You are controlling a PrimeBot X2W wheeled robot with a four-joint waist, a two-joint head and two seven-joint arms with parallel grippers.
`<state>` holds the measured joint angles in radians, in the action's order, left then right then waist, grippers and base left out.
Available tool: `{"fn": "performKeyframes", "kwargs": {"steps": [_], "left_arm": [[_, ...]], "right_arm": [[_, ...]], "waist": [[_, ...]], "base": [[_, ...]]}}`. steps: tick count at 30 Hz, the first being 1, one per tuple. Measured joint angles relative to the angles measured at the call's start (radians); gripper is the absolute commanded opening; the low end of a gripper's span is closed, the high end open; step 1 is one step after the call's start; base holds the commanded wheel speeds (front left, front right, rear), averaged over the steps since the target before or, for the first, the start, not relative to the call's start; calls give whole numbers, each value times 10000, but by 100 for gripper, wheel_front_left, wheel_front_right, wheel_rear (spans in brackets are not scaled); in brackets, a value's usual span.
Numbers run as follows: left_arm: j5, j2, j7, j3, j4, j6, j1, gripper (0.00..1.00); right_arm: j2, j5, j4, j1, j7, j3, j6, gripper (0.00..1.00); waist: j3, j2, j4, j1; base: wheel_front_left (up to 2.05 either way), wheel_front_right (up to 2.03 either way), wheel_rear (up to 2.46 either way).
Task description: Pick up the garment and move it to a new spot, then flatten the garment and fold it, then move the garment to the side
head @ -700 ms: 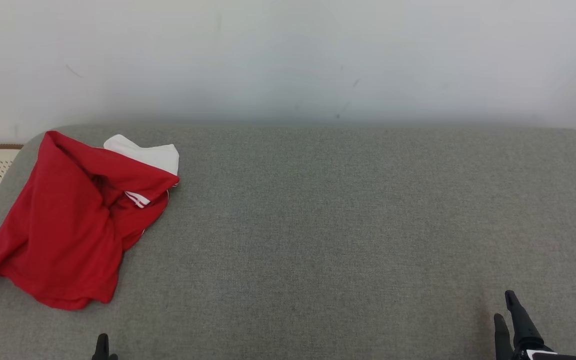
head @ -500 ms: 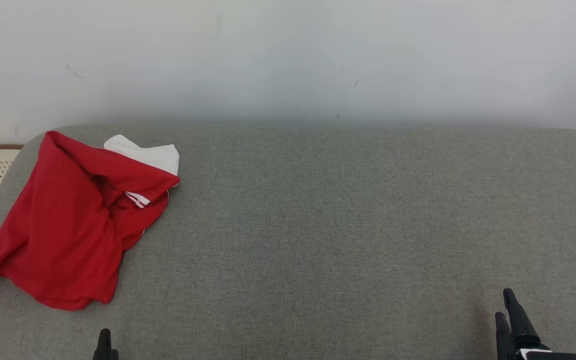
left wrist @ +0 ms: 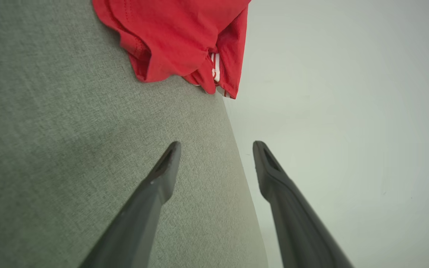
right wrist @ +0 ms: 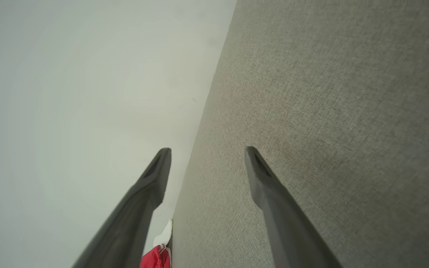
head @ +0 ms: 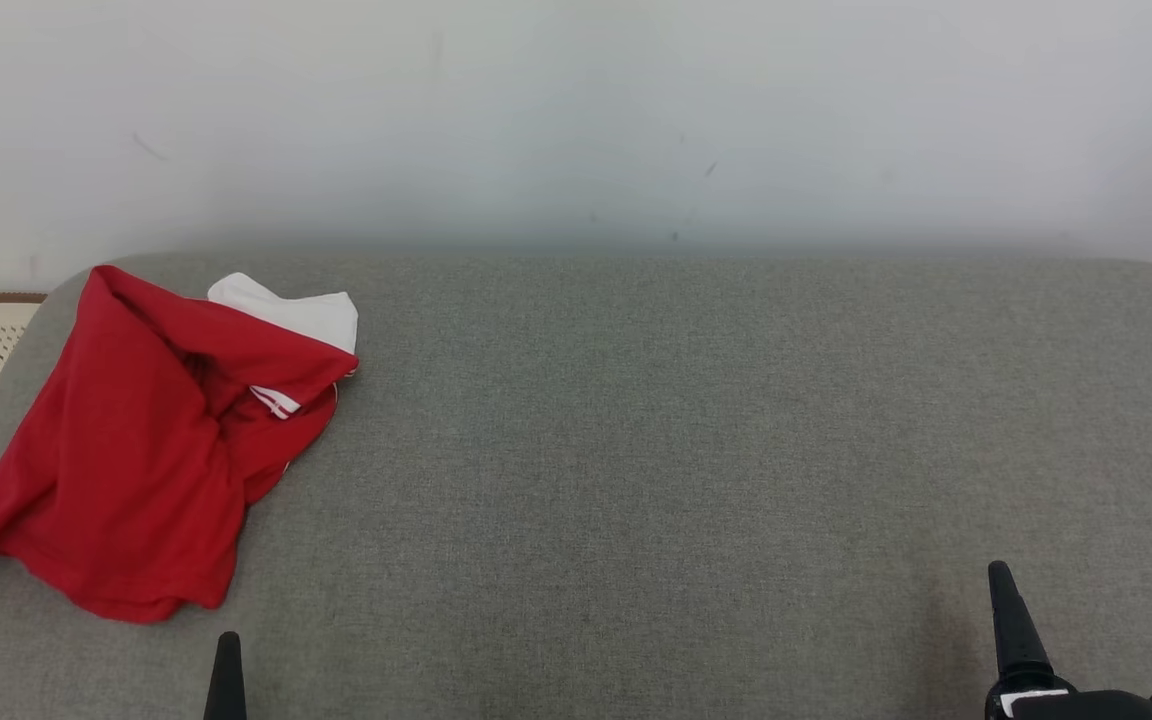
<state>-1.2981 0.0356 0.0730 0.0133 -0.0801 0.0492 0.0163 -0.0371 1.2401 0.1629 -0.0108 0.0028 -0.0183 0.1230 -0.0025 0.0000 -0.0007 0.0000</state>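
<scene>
Red garment, white collar showing, lies crumpled at the far-left end of the grey fabric surface; untouched. Left gripper spread wide, empty, near the garment's hem; right gripper spread wide, empty, well apart from it.

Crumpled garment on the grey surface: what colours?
The garment is red with a white part; head view.

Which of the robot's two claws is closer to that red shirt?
Left. The left gripper hangs just short of the near hem of the red garment, not touching. The right gripper is far off across the grey surface, on the opposite side.
</scene>
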Motion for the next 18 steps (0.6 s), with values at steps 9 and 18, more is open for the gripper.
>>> {"fn": "performKeyframes", "kwargs": {"steps": [9,18], "left_arm": [[1664,12,251,-240,242,-291,-21,100],[3181,33,506,-460,374,-516,-169,100]], "right_arm": [[-13,-1801,-267,8,-380,309,2,100],[-23,-3287,-504,20,-694,612,8,100]], "waist": [[-41,0,0,0],[-59,1,-8,0]], "base": [[0,0,0],[0,0,0]]}}
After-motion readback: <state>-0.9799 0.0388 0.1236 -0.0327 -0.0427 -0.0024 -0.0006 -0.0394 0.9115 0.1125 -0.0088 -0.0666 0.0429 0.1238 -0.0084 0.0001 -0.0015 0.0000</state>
